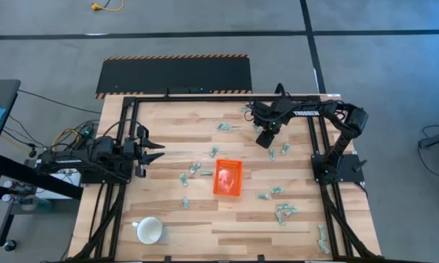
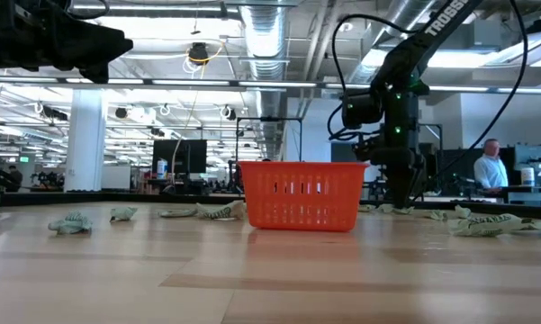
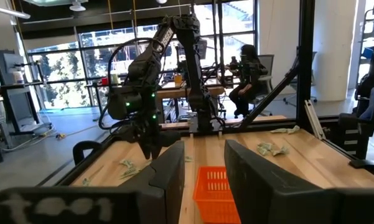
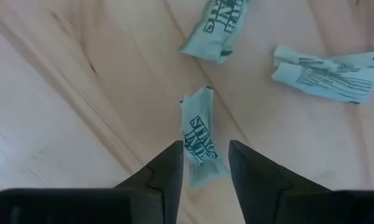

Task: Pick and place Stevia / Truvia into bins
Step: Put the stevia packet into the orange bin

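Note:
Several pale green and white Stevia sachets (image 1: 280, 212) lie flat and scattered on the wooden table. The orange bin (image 1: 228, 177) stands near the middle, with pale shapes inside it. My right gripper (image 1: 265, 141) points down at the far right, open. In the right wrist view its two fingers stand on either side of one sachet (image 4: 199, 140), which lies flat on the wood. Two more sachets (image 4: 215, 28) (image 4: 330, 71) lie just beyond it. My left gripper (image 1: 157, 151) waits open and level above the table's left side, pointing toward the bin (image 3: 216, 186).
A white mug (image 1: 149, 231) lies at the near left. A black mat with striped edges (image 1: 175, 75) lies beyond the far edge. Black frame rails (image 1: 318, 157) run along both sides. A person (image 2: 491, 168) stands in the room behind; another (image 3: 246, 74) sits there.

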You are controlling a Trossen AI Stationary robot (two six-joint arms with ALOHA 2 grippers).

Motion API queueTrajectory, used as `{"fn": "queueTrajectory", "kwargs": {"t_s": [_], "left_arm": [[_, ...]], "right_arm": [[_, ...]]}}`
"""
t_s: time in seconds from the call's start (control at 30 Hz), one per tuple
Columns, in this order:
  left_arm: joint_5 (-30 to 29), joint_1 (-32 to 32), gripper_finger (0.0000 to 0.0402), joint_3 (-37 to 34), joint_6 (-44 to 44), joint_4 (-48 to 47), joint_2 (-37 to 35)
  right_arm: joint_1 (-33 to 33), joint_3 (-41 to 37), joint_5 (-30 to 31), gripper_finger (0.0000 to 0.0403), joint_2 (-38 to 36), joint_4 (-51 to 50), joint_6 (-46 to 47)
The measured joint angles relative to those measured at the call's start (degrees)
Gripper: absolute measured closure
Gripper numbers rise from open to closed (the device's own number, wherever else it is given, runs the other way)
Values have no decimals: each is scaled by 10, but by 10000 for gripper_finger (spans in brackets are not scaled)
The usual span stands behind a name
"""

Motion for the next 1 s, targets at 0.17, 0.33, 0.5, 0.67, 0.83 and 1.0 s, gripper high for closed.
{"fn": "queueTrajectory", "kwargs": {"t_s": [0.17,0.33,0.5,0.67,0.83,1.0], "left_arm": [[0,0,297,0,0,0,0],[0,0,297,0,2,-4,0],[-10,0,297,0,6,10,0],[-21,0,297,0,-8,23,0],[-21,0,297,0,-9,22,0],[-34,0,297,0,-18,22,0]], "right_arm": [[9,0,0,283,0,20,0],[14,0,0,302,0,42,-15],[15,0,0,318,0,45,-39],[15,0,3,323,0,43,-65],[15,0,5,326,0,42,-61],[15,0,7,359,0,42,-60]]}}
